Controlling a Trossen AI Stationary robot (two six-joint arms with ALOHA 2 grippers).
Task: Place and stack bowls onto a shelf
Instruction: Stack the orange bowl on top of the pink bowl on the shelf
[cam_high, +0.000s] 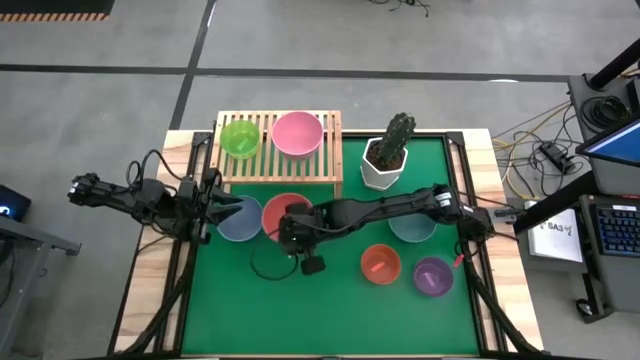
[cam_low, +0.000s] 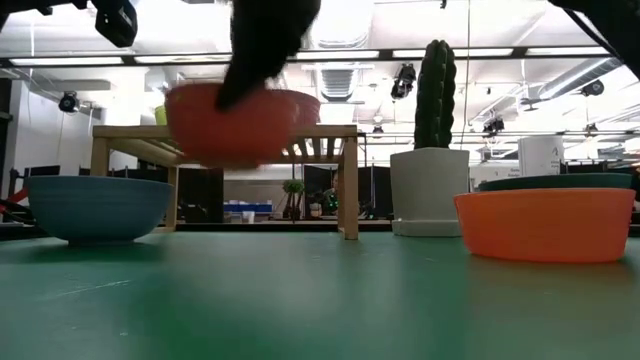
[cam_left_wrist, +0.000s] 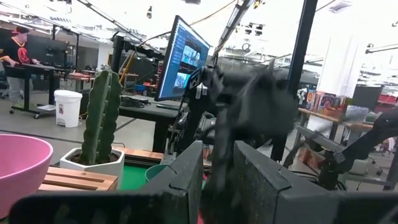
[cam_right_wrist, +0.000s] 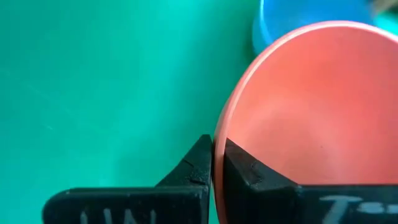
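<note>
From the high view we see the right end effector (cam_high: 291, 232) clamped on the rim of the coral-red bowl (cam_high: 278, 210), just in front of the shelf (cam_high: 330, 152), which already carries the lime green bowl (cam_high: 240, 138) and pink bowl (cam_high: 297, 133). The left end effector (cam_high: 226, 212) sits over the blue-grey bowl (cam_high: 240, 226), fingers parted.

At tabletop level, the coral-red bowl (cam_low: 240, 122) hangs clear of the green mat (cam_low: 300, 300), likely for lifting onto the shelf (cam_low: 345, 135).

In the right wrist view, both fingers pinch the bowl's rim (cam_right_wrist: 217, 146), a thin-edge grip that suits a smooth bowl.
</note>
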